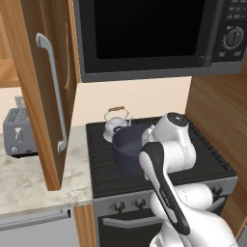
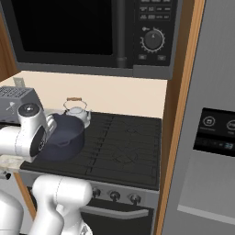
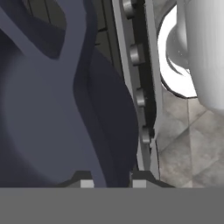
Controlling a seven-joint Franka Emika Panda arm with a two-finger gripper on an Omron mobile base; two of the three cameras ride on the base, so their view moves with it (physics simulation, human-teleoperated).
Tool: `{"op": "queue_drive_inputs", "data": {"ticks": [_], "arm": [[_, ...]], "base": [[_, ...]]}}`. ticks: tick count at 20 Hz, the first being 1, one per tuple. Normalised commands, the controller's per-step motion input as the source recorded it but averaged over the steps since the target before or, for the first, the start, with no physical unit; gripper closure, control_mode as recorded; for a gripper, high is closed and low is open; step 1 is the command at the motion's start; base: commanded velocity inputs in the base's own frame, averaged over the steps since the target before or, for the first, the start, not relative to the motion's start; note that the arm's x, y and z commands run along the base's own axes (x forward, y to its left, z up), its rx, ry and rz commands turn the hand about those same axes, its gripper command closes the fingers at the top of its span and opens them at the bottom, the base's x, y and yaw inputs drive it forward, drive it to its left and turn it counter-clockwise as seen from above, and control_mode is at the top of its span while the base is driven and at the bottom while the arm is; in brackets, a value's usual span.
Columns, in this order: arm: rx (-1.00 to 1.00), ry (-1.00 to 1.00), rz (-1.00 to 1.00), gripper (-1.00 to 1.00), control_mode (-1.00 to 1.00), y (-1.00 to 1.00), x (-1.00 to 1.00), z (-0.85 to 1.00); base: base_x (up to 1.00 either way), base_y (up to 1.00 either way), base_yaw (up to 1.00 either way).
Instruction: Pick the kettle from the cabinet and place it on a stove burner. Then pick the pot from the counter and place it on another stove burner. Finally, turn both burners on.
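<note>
Two burners matter: my gripper [image 3: 113, 181], clamped on the pot [image 1: 128, 147] rim mid-frame, should lower it level, clear of the kettle [image 1: 116, 124].

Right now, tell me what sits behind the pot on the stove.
The kettle stands right behind the pot, on the rear left of the stove grates. The pot's rim hides the kettle's base, so the burner under it cannot be seen.

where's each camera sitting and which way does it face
Left base view: behind the arm's left, facing forward-down at the stove, the pot, the kettle; arm rises lower right.
Right base view: behind its right, same stove, pot, kettle; arm lower left.
Hand view: on the hand, looking along the gripper, shut on the pot rim; stove knobs beside.
Both base views share the stove, pot and kettle.
</note>
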Motion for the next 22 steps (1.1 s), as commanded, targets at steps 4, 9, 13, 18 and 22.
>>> {"op": "queue_drive_inputs", "data": {"ticks": [4, 9, 13, 18, 22], "arm": [[0.00, 0.02, -0.03, 1.00, -1.00, -0.04, 0.05, -0.11], [0.00, 0.06, -0.02, 1.00, -1.00, 0.00, 0.10, -0.15], [0.00, 0.06, -0.02, 1.00, -1.00, 0.00, 0.10, -0.14], [0.00, 0.04, -0.01, 1.00, -1.00, 0.00, 0.13, -0.14], [0.00, 0.02, 0.00, 1.00, -1.00, 0.00, 0.16, -0.16]], "base": [[0.00, 0.00, 0.00], [0.00, 0.00, 0.00], [0.00, 0.00, 0.00], [0.00, 0.00, 0.00], [0.00, 0.00, 0.00]]}}
